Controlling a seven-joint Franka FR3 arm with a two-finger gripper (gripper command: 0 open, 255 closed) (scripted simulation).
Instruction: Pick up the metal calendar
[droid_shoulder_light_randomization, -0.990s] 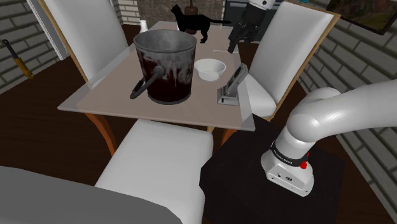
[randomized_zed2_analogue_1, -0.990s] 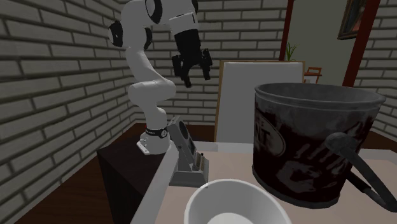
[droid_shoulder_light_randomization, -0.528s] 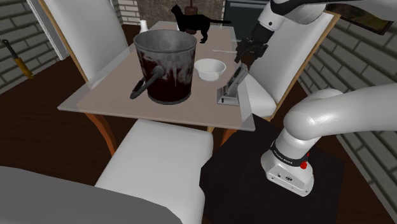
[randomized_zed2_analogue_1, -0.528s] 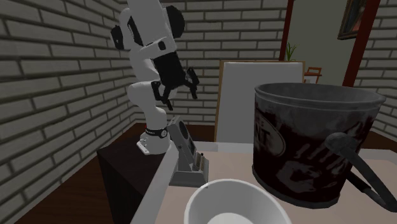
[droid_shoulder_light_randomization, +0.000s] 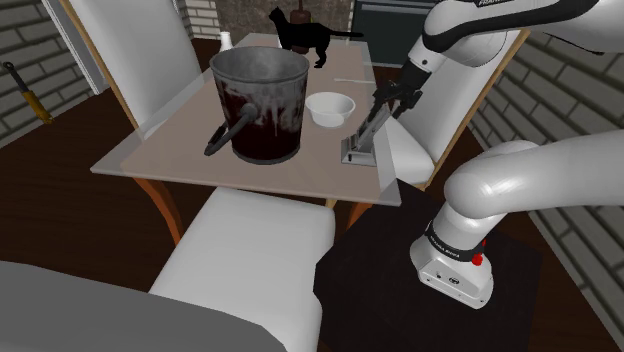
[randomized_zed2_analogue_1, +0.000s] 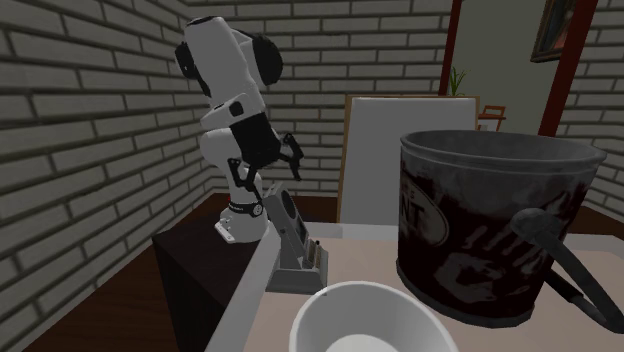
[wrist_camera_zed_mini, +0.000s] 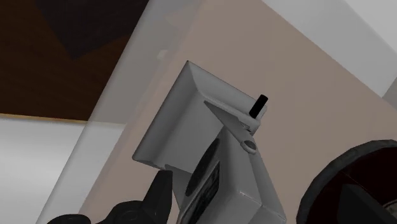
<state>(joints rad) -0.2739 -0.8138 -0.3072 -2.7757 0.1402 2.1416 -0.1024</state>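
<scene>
The calendar (droid_shoulder_light_randomization: 363, 136) is a grey metal desk stand leaning on its base near the table edge closest to the robot's stand. It also shows in the second exterior view, calendar (randomized_zed2_analogue_1: 291, 238), by the table's far left corner. My gripper (droid_shoulder_light_randomization: 389, 97) hangs open just above the calendar's top end, holding nothing. In the second exterior view the gripper (randomized_zed2_analogue_1: 286, 160) sits a little above the calendar with fingers spread. In the wrist view the calendar (wrist_camera_zed_mini: 203, 137) is close ahead, and one black finger (wrist_camera_zed_mini: 160, 191) rises beside its lower edge without touching it.
A large dark metal bucket (droid_shoulder_light_randomization: 258, 105) with a hanging handle stands mid-table. A white bowl (droid_shoulder_light_randomization: 330, 106) sits between the bucket and the calendar, and a black cat figure (droid_shoulder_light_randomization: 300, 35) at the far end. White chairs (droid_shoulder_light_randomization: 455, 80) surround the table (droid_shoulder_light_randomization: 180, 160).
The arm has swung down from high over the chair. The open gripper has dropped to just above the calendar's top. Nothing on the table has moved.
</scene>
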